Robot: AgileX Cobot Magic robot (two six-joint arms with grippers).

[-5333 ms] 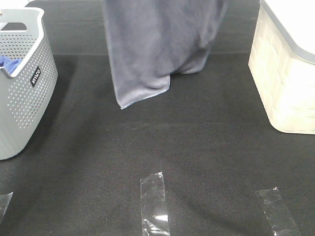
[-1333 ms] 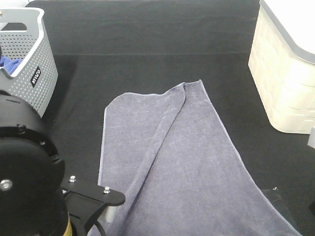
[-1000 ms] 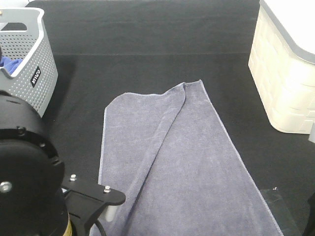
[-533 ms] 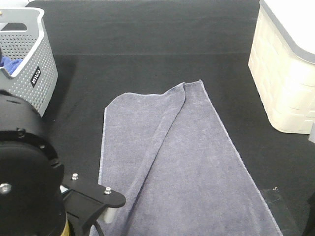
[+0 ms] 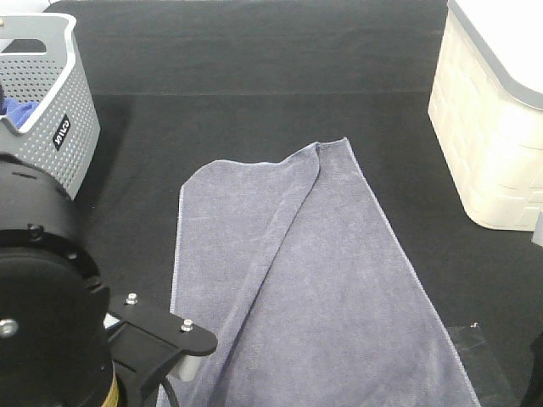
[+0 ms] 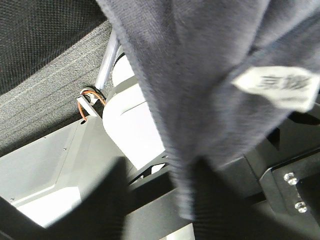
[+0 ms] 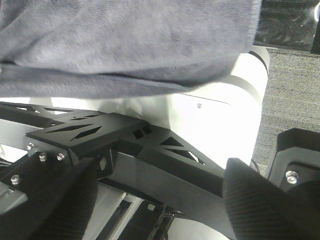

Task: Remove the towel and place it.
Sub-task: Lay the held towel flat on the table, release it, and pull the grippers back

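Note:
The greyish-purple towel lies spread on the black table, one long fold ridge running from its far corner toward the near left. Its near end hangs over the table's front. In the left wrist view that hanging end, with a white label, drapes before the camera. My left gripper shows as two blurred dark fingers close together with the hem between them. My right gripper stands open below the towel's edge, its fingers wide apart and holding nothing. The exterior view shows the left arm's black body and a sliver of the right arm.
A grey perforated basket with a bright blue cloth inside stands at the far left. A cream bin stands at the right. A clear tape patch lies by the towel's near right edge. The robot's white base sits below the table front.
Five seconds ago the towel hung in the air at the back; now it lies flat on the table. Over the last second its near right edge drew slightly inward and the left arm shifted a little.

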